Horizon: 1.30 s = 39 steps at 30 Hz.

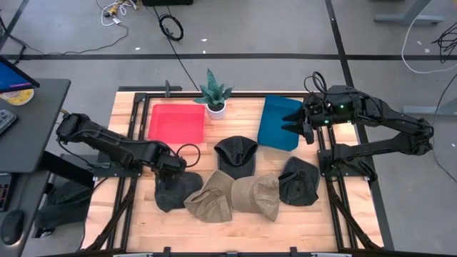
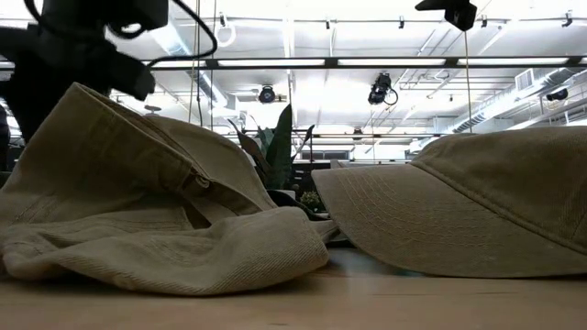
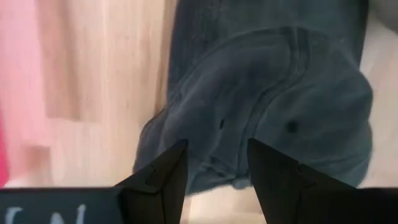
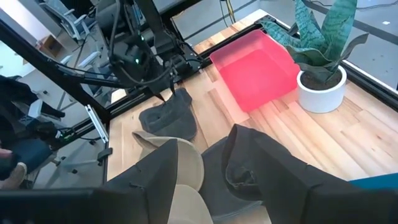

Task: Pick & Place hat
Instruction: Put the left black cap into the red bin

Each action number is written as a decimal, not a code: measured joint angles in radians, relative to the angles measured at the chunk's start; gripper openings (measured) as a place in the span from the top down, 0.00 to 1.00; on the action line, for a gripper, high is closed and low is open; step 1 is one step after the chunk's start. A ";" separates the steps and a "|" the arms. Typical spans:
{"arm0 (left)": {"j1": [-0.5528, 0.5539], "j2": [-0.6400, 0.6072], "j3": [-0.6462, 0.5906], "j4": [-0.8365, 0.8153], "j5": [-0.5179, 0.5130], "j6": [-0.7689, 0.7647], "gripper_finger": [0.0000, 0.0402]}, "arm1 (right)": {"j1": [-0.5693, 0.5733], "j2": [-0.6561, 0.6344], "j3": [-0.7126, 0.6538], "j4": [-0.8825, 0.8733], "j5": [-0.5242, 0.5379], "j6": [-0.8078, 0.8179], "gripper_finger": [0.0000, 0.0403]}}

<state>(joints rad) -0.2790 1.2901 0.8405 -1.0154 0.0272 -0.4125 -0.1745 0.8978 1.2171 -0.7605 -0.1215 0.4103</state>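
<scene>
Several hats lie on the wooden table. A dark grey hat rests crumpled near the table's left side. My left gripper is open right above it, pointing down, with the crown showing between its fingers. Two tan hats lie beside it. Two more dark hats lie at the middle and the right. My right gripper hovers open over the blue tray. My left gripper comes at the dark grey hat's crown from above, its open fingers on either side of a seam. Whether they touch the cloth, I cannot tell. The hat lies on the table.
A red tray sits at the far left. A potted plant stands between it and the blue tray. Black frame rails run along both table sides. Bare wood shows at the near left corner.
</scene>
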 joint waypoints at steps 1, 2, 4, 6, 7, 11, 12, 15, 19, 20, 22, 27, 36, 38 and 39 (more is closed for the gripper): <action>0.001 -0.005 -0.017 0.011 -0.001 0.012 0.58 | 0.000 0.000 0.000 0.001 0.000 0.000 0.48; 0.002 -0.009 -0.031 0.022 -0.001 0.028 0.58 | 0.000 0.000 0.000 0.002 0.000 0.000 0.48; 0.008 -0.008 -0.058 0.072 -0.003 0.052 0.58 | 0.000 0.000 0.000 0.013 0.000 0.000 0.48; 0.016 -0.008 -0.088 0.082 -0.004 0.064 0.58 | 0.000 0.004 0.000 0.026 0.000 0.000 0.48; 0.020 -0.009 -0.104 0.086 -0.004 0.066 0.58 | 0.000 0.005 0.000 0.031 0.000 0.000 0.48; 0.030 -0.009 -0.174 0.175 -0.004 0.069 0.58 | 0.000 0.022 0.000 0.039 0.000 0.004 0.48; 0.030 -0.009 -0.188 0.193 -0.004 0.069 0.58 | 0.000 0.029 0.000 0.039 0.000 0.008 0.48; 0.034 -0.009 -0.222 0.226 -0.004 0.066 0.58 | 0.000 0.047 0.000 0.039 -0.001 0.019 0.48; 0.036 -0.009 -0.239 0.242 -0.006 0.065 0.63 | 0.000 0.069 0.000 0.045 -0.002 0.018 0.48; 0.036 -0.009 -0.239 0.241 -0.008 0.070 0.66 | 0.000 0.074 0.000 0.046 -0.002 0.018 0.48; 0.036 -0.008 -0.239 0.244 -0.008 0.085 0.74 | 0.000 0.082 0.000 0.054 -0.002 0.016 0.48; 0.036 -0.008 -0.240 0.257 -0.007 0.085 0.96 | 0.000 0.089 0.000 0.079 -0.003 0.005 0.48; 0.023 -0.009 -0.018 0.015 0.075 0.100 0.99 | 0.000 0.087 0.000 0.080 -0.010 0.000 0.48; 0.021 -0.009 0.080 -0.088 0.054 0.140 0.99 | 0.000 0.087 0.000 0.080 -0.010 0.000 0.48; 0.022 -0.009 0.128 -0.130 0.043 0.161 0.99 | 0.000 0.087 0.000 0.080 -0.010 0.000 0.48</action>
<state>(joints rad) -0.2574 1.2808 0.9685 -1.1459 0.0698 -0.2517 -0.1749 0.9844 1.2171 -0.6800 -0.1318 0.4103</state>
